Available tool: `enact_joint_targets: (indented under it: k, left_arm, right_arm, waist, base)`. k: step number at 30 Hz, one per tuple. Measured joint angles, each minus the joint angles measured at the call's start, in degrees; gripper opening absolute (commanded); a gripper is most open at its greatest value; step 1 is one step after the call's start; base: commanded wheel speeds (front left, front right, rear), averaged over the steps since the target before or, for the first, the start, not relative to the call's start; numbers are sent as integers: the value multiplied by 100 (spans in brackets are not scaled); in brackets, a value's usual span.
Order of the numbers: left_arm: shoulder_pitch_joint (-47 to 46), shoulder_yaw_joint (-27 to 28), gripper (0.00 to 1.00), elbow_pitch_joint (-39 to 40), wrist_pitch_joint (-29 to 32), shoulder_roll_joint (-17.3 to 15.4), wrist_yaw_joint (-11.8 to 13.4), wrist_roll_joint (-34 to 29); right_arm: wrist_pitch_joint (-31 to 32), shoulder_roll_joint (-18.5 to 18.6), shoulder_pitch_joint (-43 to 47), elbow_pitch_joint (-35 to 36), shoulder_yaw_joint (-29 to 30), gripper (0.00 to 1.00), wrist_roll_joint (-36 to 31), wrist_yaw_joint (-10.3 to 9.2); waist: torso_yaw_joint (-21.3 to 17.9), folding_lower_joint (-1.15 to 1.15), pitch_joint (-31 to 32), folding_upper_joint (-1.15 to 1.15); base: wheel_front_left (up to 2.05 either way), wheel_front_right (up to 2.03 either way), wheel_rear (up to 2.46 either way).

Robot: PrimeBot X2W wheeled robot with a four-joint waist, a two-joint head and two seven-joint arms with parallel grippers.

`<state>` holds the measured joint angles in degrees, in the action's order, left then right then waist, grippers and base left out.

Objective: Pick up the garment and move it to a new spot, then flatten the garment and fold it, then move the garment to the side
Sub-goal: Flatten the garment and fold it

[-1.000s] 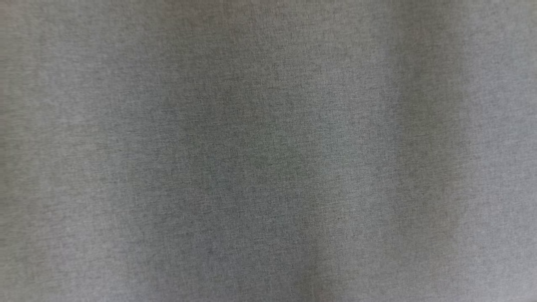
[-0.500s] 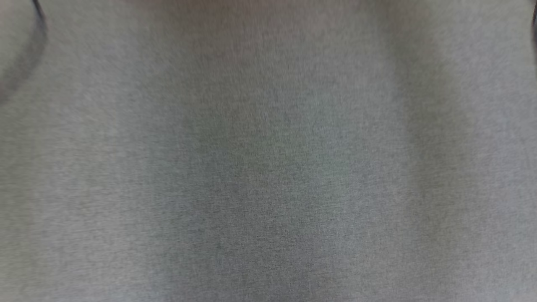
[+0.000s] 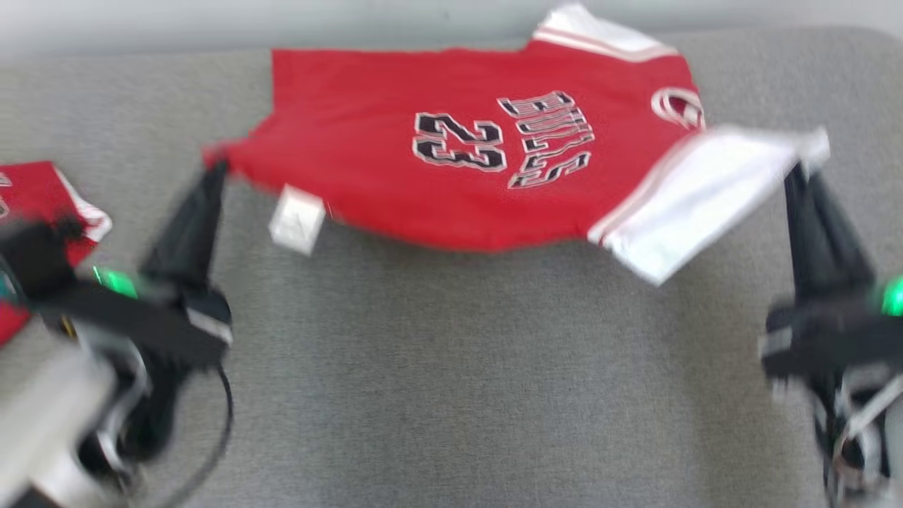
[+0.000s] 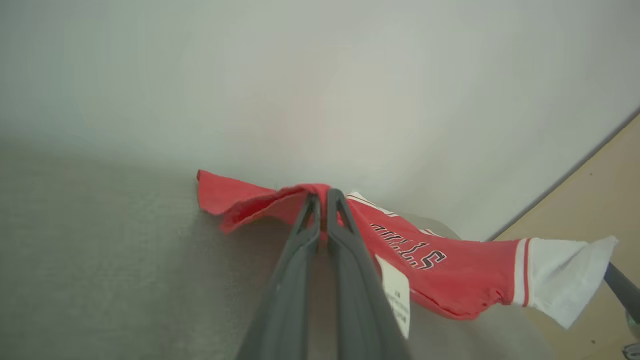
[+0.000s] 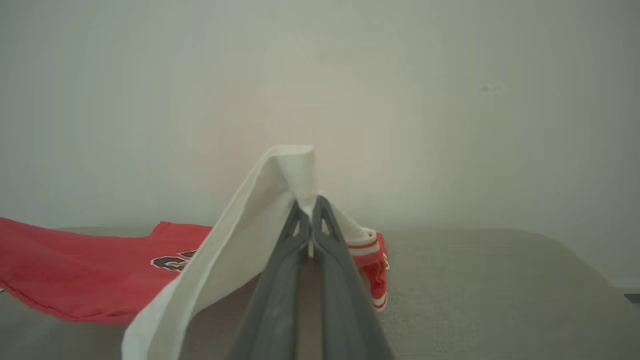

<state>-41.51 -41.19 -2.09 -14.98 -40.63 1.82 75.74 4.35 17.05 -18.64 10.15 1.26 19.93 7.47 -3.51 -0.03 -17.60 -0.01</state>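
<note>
The garment (image 3: 480, 183) is a red jersey with "23" and black lettering and white sleeves, stretched between both grippers above the grey cloth surface (image 3: 458, 381). My left gripper (image 3: 217, 168) is shut on its red hem corner. In the left wrist view the left gripper (image 4: 322, 196) pinches bunched red fabric of the garment (image 4: 450, 280), with a white label (image 4: 395, 295) hanging beside the fingers. My right gripper (image 3: 798, 169) is shut on the white sleeve (image 3: 705, 197). In the right wrist view the right gripper (image 5: 310, 205) pinches that sleeve (image 5: 240, 240), which drapes over its left finger.
Another red garment (image 3: 42, 197) lies at the left edge of the grey surface. A pale wall (image 3: 211, 21) runs along the far edge, just behind the jersey. Tan floor (image 4: 590, 200) shows beyond the surface's right end.
The head camera has moved: earlier it showed close, blurred grey cloth, and now it shows the jersey held up by both grippers.
</note>
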Motion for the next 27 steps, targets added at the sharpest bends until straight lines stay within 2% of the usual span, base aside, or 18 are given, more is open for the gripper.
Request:
enact_joint_targets:
  k: [5, 10, 12, 13, 18, 20, 27]
  left_arm:
    - [1366, 535, 0, 231, -7, 324, 167, -165]
    - [2567, 843, 0, 116, -5, 700, 116, -394]
    - [3067, 1150, 0, 33, -5, 922, 118, -452]
    - [3494, 1373, 0, -19, -7, 1147, 65, -513]
    - [4380, 1606, 0, -162, -7, 1548, 21, -719]
    - [4586, 1702, 0, -198, -5, 1691, 20, -799]
    - [5097, 1686, 0, -360, -7, 1908, 14, -1201]
  right_arm:
    - [113, -388, 1419, 517, 257, 0, -256, -1]
    - [-102, -591, 2348, 459, 253, 0, -444, -1]
    - [-204, -537, 2597, 375, 211, 0, -631, -1]
    - [-246, -561, 2825, 278, 219, 0, -637, 0]
    - [-255, -269, 3274, 37, 207, 0, -755, 0]
    - [-245, -275, 3478, 12, 303, 0, -668, 0]
    - [-80, -185, 4275, 167, 398, 0, -301, 0]
  waist:
    - [137, 0, 250, 0]
    - [166, 1, 493, 0]
    - [150, 1, 596, 0]
    - [128, 2, 701, 0]
    - [95, 1, 965, 0]
    - [99, 2, 1067, 1]
    - [210, 2, 1317, 1]
  base:
    - [0, 0, 0]
    - [0, 0, 0]
    - [0, 0, 0]
    - [0, 0, 0]
    - [0, 0, 0]
    - [0, 0, 0]
    - [0, 0, 0]
